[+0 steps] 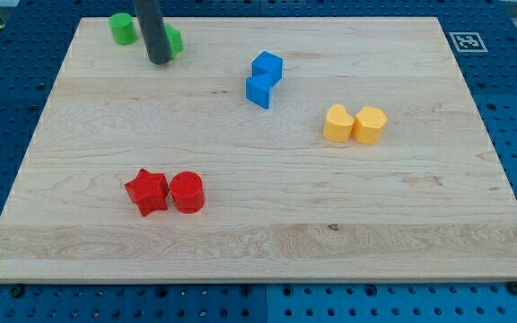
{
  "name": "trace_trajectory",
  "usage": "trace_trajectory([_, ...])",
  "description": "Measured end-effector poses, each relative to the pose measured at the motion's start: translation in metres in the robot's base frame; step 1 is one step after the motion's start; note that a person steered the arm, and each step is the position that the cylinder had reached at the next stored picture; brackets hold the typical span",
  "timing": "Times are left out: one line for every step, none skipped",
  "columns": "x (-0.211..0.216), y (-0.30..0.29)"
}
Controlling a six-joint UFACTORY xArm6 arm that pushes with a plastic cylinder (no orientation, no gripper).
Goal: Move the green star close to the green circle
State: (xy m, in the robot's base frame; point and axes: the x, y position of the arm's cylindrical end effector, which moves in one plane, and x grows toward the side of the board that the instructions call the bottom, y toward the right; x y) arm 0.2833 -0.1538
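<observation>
The green star (pixel 174 41) sits in the upper left of the frame, near the top edge of the wooden surface (pixel 267 233). Most of it is hidden behind the dark rod, so only its right part shows and its shape can barely be made out. My tip (pixel 159 62) rests on the surface just at the star's left side, so close that it seems to touch the block, though contact cannot be confirmed from this view. The arm carries no hand, only this straight rod, so it has no opening to describe and it holds nothing.

The green circle (pixel 122 29) stands a little further left, near the star but apart from it, with the rod rising between the two.

Toward the upper middle of the frame lie two blue blocks, touching each other: the upper blue block (pixel 267 65) and the lower blue block (pixel 259 91), both angular, their exact shapes hard to tell.

To the right of centre, two yellow blocks sit side by side and touching: a yellow heart (pixel 337 124) and a second yellow block (pixel 371 125) just to its right.

In the lower left of the frame, a red star (pixel 146 191) lies pressed against a red circle (pixel 187 192) on its right. In the upper right corner, a printed marker tag (pixel 466 40) lies just beyond the surface.
</observation>
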Motion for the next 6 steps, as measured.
trace_trajectory([-0.011, 0.0])
trace_trajectory([-0.012, 0.001])
trace_trajectory([-0.008, 0.014])
trace_trajectory([-0.004, 0.034])
trace_trajectory([-0.03, 0.035])
trace_trajectory([-0.051, 0.024])
